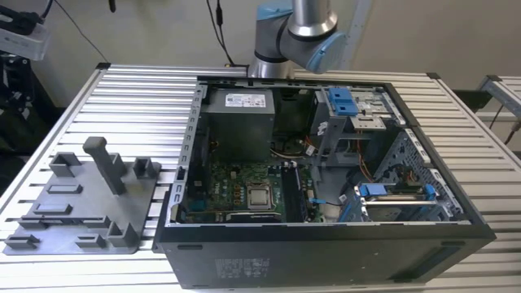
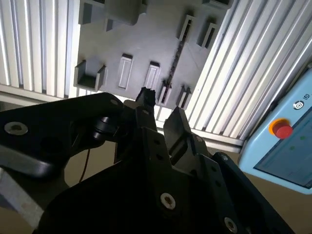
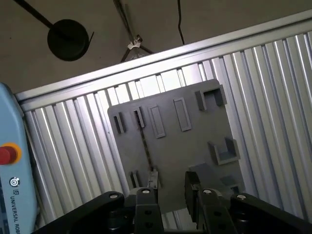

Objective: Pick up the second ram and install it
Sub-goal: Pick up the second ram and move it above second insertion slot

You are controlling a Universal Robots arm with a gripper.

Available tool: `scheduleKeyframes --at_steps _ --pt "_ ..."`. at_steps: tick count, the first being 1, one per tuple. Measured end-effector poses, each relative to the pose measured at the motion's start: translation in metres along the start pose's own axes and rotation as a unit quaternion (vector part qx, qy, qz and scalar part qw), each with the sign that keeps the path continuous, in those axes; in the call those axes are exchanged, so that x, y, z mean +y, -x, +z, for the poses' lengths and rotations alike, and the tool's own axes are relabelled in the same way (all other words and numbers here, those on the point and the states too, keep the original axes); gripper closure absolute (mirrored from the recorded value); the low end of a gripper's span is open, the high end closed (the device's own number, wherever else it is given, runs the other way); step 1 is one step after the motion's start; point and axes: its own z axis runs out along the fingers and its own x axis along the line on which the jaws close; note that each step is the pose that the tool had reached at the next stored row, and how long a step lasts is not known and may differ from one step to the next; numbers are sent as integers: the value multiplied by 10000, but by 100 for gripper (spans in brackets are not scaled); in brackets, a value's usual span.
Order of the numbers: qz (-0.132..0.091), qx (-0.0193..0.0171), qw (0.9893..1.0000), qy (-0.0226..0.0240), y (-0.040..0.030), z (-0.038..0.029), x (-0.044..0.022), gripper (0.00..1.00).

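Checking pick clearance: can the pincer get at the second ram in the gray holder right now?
Probably yes. The second ram stands edge-on in the gray holder with nothing over it, and the pincer hangs over the holder, jaws apart.

My arm (image 1: pixel 297 30) upright at far side in exterior view; tool (image 3: pixel 169 192) angled downward, black fingers (image 3: pixel 146 197) spread apart.
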Motion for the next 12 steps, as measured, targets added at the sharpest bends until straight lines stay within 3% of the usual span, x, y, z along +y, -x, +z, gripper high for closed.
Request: scheduleKeyframes --at_steps 6,12 --pt "-430 6 9991 8 -4 43 10 64" --pt "-682 6 9977 11 -21 113 51 64"
